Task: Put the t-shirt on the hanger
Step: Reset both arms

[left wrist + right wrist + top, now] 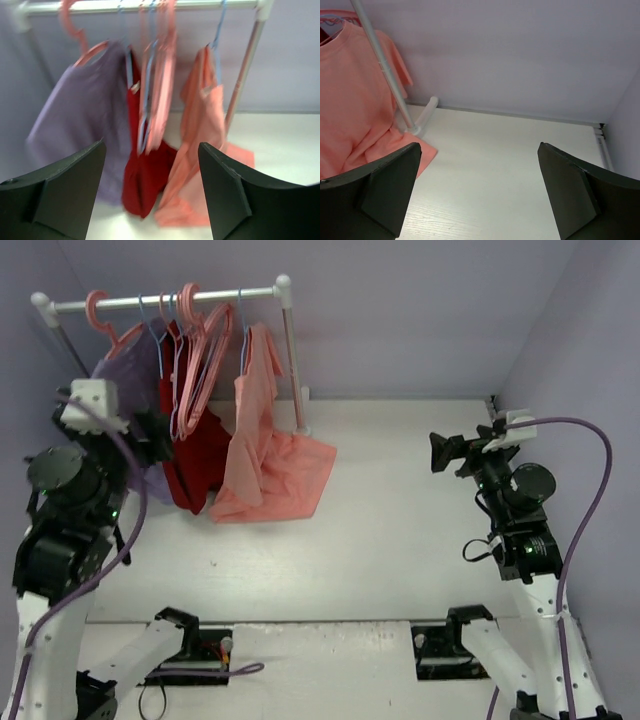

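Nearest in the top view, the left arm [60, 530] and right arm [520, 540] rise from the table [400, 560]. The left gripper [158, 440] faces the clothes on the rail [170, 302]. The right gripper [440, 452] is well apart from them. The t-shirt [265, 440] hangs from the hanger [243, 340], its lower part spread on the table.

The left wrist view, blurred, adds that the left jaws stand wide and empty. The blue wire runs into the t-shirt's neck, right of the red garment [145, 185] and purple shirt [80, 125].

The right wrist view shows the right jaws spread, holding nothing. It shows only the t-shirt's side by the post [380, 65], not the hanger's hook.
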Motion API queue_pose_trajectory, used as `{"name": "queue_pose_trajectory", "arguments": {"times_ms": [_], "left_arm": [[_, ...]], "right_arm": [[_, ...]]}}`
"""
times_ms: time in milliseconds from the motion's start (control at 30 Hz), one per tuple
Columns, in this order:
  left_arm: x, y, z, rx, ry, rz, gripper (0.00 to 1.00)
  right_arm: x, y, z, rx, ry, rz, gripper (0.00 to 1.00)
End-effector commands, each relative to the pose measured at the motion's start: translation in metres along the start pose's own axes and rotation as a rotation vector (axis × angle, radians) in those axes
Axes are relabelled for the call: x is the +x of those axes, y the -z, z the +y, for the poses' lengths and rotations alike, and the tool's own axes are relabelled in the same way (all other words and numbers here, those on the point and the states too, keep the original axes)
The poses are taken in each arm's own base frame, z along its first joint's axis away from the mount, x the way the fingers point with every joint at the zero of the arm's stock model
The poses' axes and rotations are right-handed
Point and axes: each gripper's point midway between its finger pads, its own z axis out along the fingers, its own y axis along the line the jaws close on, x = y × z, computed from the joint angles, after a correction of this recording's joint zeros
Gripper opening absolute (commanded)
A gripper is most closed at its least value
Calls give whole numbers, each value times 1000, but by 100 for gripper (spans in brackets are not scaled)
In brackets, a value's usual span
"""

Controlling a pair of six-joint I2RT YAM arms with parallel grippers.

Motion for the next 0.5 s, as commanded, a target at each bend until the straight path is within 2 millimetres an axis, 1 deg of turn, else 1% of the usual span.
{"name": "queue_pose_trajectory", "arguments": {"times_ms": [0, 67, 100, 133, 200, 300, 467], "left_arm": [[49, 46, 39, -152, -14, 46, 71], [67, 65, 50, -185, -9, 51, 71], [79, 81, 57, -202, -5, 53, 71], [89, 93, 62, -213, -4, 55, 71], [99, 109, 70, -237, -2, 61, 71], [112, 121, 76, -255, -13, 86, 71], [124, 123, 77, -258, -14, 113, 71]], "right_arm": [[-20, 25, -16, 99, 38, -77, 100], [-17, 32, -16, 97, 79, -64, 100], [-9, 41, -19, 112, 86, -32, 100], [-5, 44, -20, 123, 85, -24, 100], [-1, 50, -24, 145, 91, -24, 100], [6, 51, -24, 139, 107, -13, 100], [8, 43, -29, 160, 111, 13, 100]]}}
